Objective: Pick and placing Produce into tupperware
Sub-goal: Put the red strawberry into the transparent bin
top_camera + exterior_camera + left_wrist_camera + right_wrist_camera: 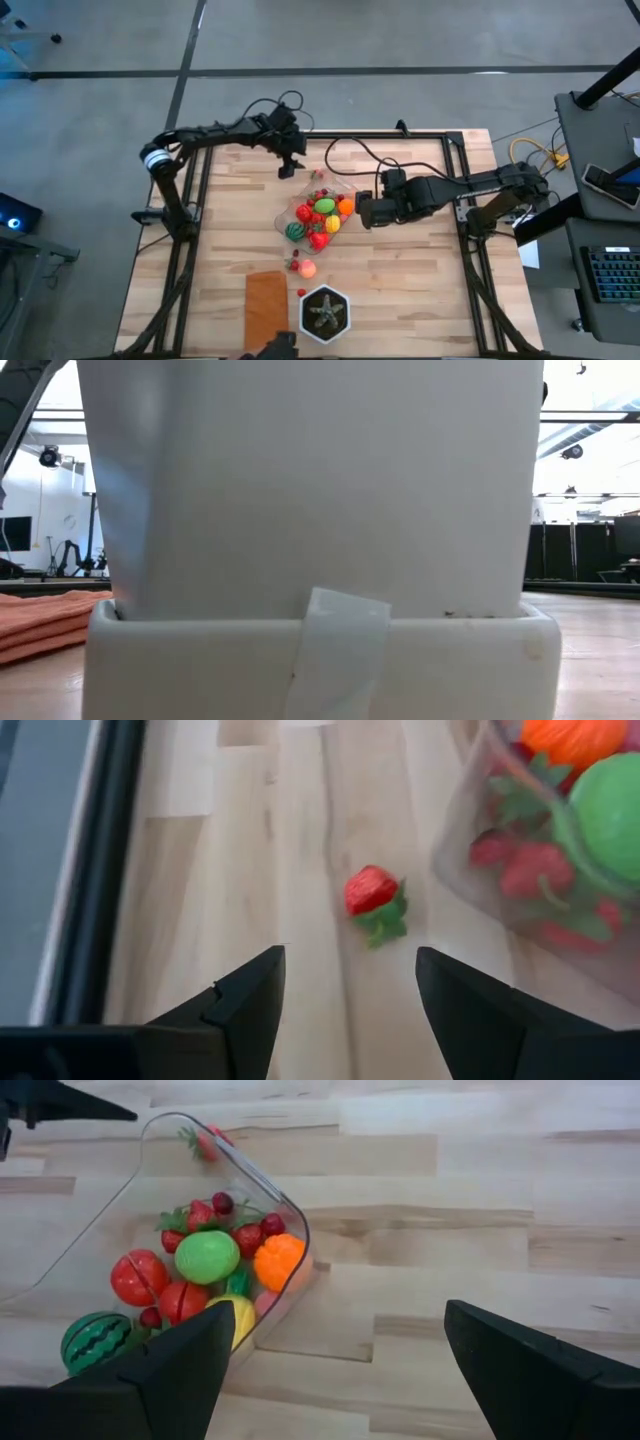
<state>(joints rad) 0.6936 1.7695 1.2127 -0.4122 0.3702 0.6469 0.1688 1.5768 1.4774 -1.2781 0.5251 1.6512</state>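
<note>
Tupperware [318,215] sits mid-table, packed with produce [205,1256]; one strawberry [373,892] lies loose on the wood just beside it. My left gripper [350,1010] hovers over that berry, fingers spread, nothing pinched. Right gripper [335,1370] waits beside the tupperware, fingers wide apart.

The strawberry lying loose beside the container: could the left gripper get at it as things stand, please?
Probably yes. The left gripper is open with the strawberry just ahead on bare wood, clear of the container.
</note>
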